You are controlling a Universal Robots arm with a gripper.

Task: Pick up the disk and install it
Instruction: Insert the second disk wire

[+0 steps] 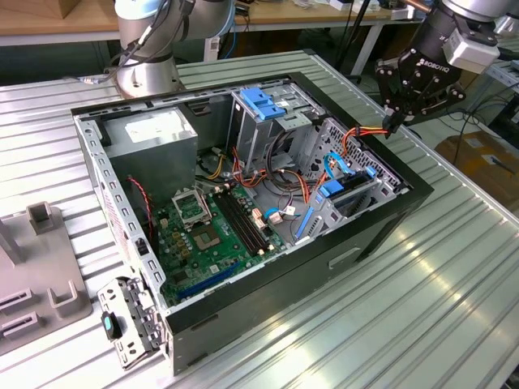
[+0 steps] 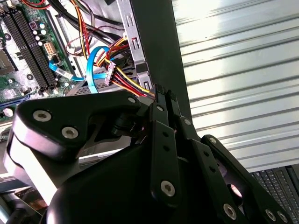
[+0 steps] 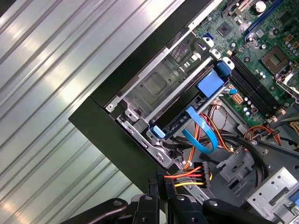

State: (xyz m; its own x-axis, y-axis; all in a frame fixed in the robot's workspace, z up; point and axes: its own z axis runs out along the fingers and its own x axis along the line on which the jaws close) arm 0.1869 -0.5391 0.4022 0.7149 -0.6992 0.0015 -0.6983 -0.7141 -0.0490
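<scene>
Disk [image 1: 349, 193] count: just one, already sitting on edge in the drive bay at the 3 o'clock side of the open computer case [image 1: 381, 231], blue carrier tabs poking out, mostly hidden by the cage. One gripper [image 1: 395, 121] hangs at 1 o'clock over the case rim, fingers nearly closed, pinching a power cable connector. One motherboard [image 1: 203, 231], partly behind cables.
</scene>
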